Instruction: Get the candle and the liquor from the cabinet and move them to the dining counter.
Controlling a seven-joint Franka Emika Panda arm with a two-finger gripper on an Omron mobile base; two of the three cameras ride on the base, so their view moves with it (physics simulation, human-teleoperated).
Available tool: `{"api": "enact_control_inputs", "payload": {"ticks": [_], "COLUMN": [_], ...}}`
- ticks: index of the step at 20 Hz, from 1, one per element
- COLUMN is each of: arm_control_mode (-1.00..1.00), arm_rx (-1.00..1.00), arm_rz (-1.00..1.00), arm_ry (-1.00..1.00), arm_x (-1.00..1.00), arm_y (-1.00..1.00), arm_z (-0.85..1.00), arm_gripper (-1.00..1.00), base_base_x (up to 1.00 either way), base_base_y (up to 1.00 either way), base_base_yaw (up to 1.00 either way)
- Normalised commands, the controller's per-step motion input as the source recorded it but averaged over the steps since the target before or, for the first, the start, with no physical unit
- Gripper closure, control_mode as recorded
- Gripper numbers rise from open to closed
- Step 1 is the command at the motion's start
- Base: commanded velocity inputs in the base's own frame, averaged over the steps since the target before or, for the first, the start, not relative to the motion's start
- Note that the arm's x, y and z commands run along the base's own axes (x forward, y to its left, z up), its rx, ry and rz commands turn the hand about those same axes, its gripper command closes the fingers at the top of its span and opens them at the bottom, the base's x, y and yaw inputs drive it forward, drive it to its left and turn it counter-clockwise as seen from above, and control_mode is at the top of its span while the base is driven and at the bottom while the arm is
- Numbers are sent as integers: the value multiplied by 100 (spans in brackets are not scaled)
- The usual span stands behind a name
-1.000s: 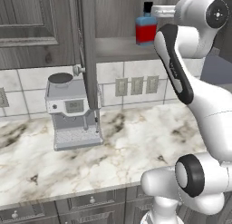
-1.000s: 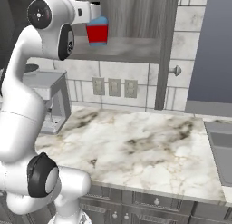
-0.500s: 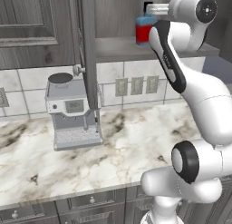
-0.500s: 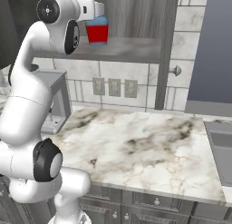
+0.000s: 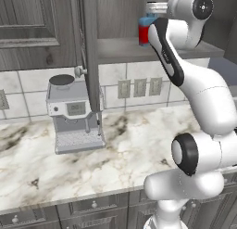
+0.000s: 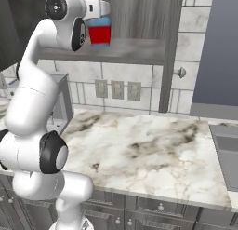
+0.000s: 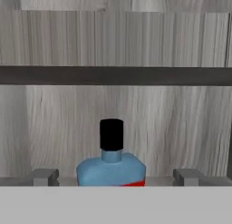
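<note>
Here the liquor stands upright on the lower shelf of the open cabinet, and everything else is best placed against that bottle. The gripper is level with it and aimed straight at it: in the hand view its two grey fingertips sit one on each side of the blue shoulder, well clear of the glass, so the claw is spread as wide as it goes and has hold of nothing. That spacing looks deliberate, I judge, since a squat bottle needs wide jaws to slip round its body before they close, and the hand is held horizontal so the bottle can be taken from the side without tipping. The hand view also gives what the base views cannot: the black cap and narrow neck, the pale wood back wall behind the bottle, and the dark upper shelf above it. The left base view shows the bottle's red lower part near the front of the shelf, the arm's white wrist partly in front of it, and the coffee machine on the marble worktop well below and to its left. The right base view shows the bottle just beyond the wrist. The candle I cannot make out.
</note>
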Motion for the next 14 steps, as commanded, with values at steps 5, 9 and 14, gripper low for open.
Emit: {"api": "enact_control_inputs", "payload": {"ticks": [5, 9, 14], "arm_control_mode": [-100, -100, -100], "arm_rx": [0, 0, 0], "arm_rz": [0, 0, 0], "arm_ry": [0, 0, 0], "arm_x": [34, 20, 5], "arm_y": [0, 0, 0], "arm_z": [0, 0, -7], "arm_gripper": [-100, -100, -100], "base_base_x": [0, 0, 0], "base_base_y": [0, 0, 0], "base_base_yaw": [0, 0, 0]}}
